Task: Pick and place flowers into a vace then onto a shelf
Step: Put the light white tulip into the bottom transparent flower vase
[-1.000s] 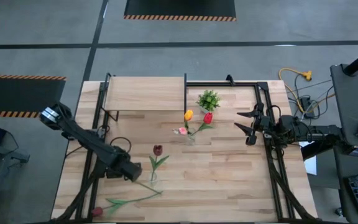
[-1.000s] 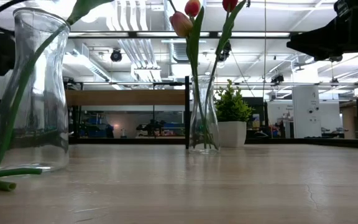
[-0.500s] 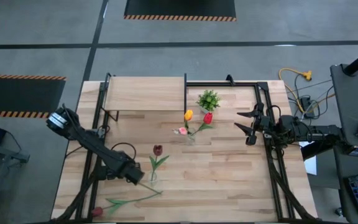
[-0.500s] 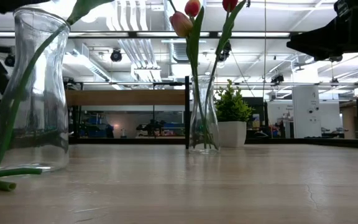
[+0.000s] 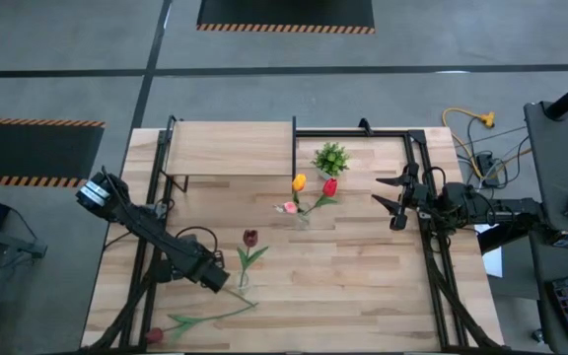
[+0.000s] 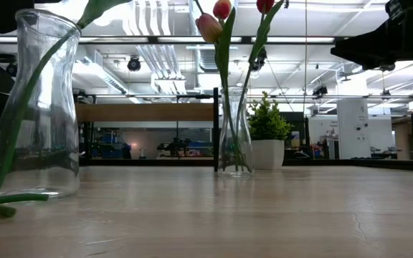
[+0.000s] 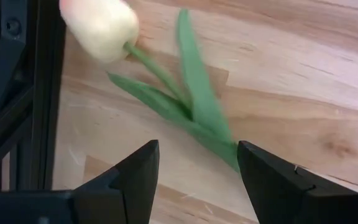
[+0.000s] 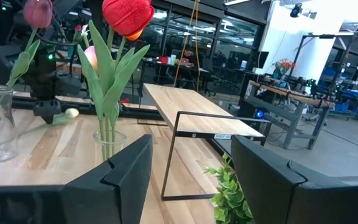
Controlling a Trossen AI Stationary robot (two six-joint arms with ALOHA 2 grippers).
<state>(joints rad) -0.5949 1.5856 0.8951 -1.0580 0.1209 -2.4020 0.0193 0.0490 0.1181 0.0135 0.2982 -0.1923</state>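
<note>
Since the cream-headed artificial tulip (image 7: pixel 99 28) lying on the planked tabletop (image 5: pixel 363 286) beside the clear glass vase (image 5: pixel 242 280) looks light and floppy, the left gripper (image 7: pixel 194 171), fingers wide and empty, should pinch its thin green stem, while the right gripper (image 5: pixel 390 197) waits spread.

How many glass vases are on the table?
2. One vase near the left gripper holds one tulip; the other, beside the potted plant, holds three.

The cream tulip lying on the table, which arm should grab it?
The left. Its open left gripper hangs right over the cream tulip, while the right gripper waits far across the table.
</note>
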